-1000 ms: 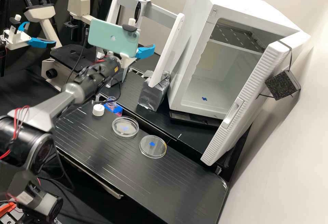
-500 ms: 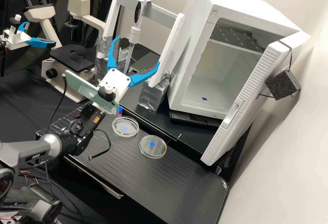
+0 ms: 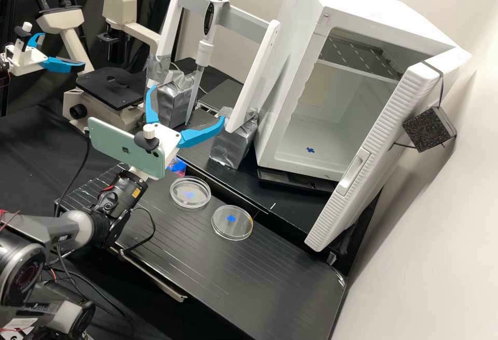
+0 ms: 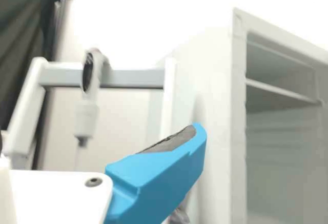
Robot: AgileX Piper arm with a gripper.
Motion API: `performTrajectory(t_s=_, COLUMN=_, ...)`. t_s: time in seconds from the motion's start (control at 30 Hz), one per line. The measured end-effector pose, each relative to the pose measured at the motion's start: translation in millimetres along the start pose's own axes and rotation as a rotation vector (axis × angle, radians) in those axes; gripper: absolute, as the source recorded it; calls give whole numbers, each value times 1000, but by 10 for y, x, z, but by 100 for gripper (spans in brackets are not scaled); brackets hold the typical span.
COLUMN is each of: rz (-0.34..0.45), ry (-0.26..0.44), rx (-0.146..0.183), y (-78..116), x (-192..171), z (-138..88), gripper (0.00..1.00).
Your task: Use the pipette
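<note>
In the high view my gripper (image 3: 188, 104) stands open and empty, its blue fingers spread on the near side of the rack, apart from the pipette. The pipette (image 3: 205, 52) hangs upright from the rack's grey crossbar (image 3: 247, 20), its slim tip low between the legs. The wrist view has one blue finger of my gripper (image 4: 156, 175), with the pipette (image 4: 86, 117) on its rack farther off. Two clear round dishes, one (image 3: 190, 193) nearer the rack and another (image 3: 232, 222), lie on the bench. Part of a pink-and-blue item (image 3: 178, 166) shows behind the gripper mount.
A white incubator (image 3: 290, 85) with its door (image 3: 381, 158) open stands right of the rack. Foil-wrapped blocks (image 3: 233, 145) hold the rack's legs. A microscope (image 3: 111, 88) is at the left, near a second arm's blue gripper. A phone (image 3: 126, 147) is mounted on my wrist.
My gripper has come down and turned to face the rack, then drawn back a little from the pipette. The phone no longer covers the pipette, and the white cap is now hidden.
</note>
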State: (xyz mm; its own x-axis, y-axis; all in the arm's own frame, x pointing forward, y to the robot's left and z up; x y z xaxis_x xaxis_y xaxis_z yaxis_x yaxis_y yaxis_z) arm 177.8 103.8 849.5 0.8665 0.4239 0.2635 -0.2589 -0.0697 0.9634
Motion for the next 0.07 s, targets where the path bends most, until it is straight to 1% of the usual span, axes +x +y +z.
performTrajectory(t_s=0.07, rz=-1, ry=-35, rx=3, y=-22, x=-8, z=51, gripper=100)
